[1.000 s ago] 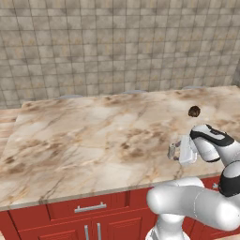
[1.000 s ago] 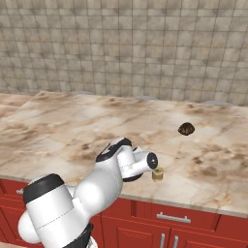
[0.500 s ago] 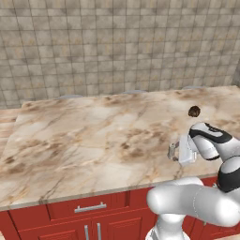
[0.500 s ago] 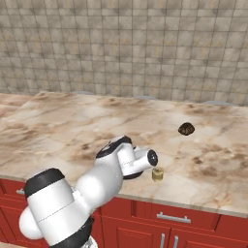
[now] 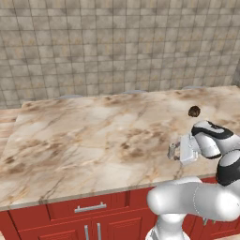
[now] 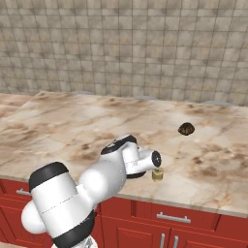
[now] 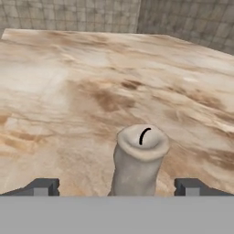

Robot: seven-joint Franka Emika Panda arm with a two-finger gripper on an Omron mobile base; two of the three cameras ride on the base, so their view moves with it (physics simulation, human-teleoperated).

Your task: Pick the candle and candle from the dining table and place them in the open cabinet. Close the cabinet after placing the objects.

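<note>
**Ana:** Candle (image 7: 139,160) first. Where does it sit?

**Ben:** It stands upright on the dining table (image 5: 70,140), close to the front edge and toward the right end. From the right base view it is a squat tan stub just under the nose of the hand. The dark brown lump (image 6: 186,129) lies well apart from it, farther back toward the tiled wall (image 6: 121,48).

**Ana:** And the gripper (image 7: 116,187)?

**Ben:** Its jaws are spread wide and grasp nothing. In the hand view one fingertip (image 7: 41,186) stands off to each side of the candle, with bare marble between each tip and the wax. The wick faces the camera, nearer the right fingertip.

**Ana:** Why approach so low and level?

**Ben:** I'd judge it is lining up a side grasp. The candle is short, so the fingers have to come in near the tabletop to catch its wall. Keeping the jaws wide leaves room to slide past without knocking it over.

**Ana:** What has changed over the last second?

**Ben:** Very little at the hand. It has edged slightly nearer the candle, while the elbow and upper arm have swung more noticeably. The candle and the lump have not moved, and the jaws are as wide as before.
</note>
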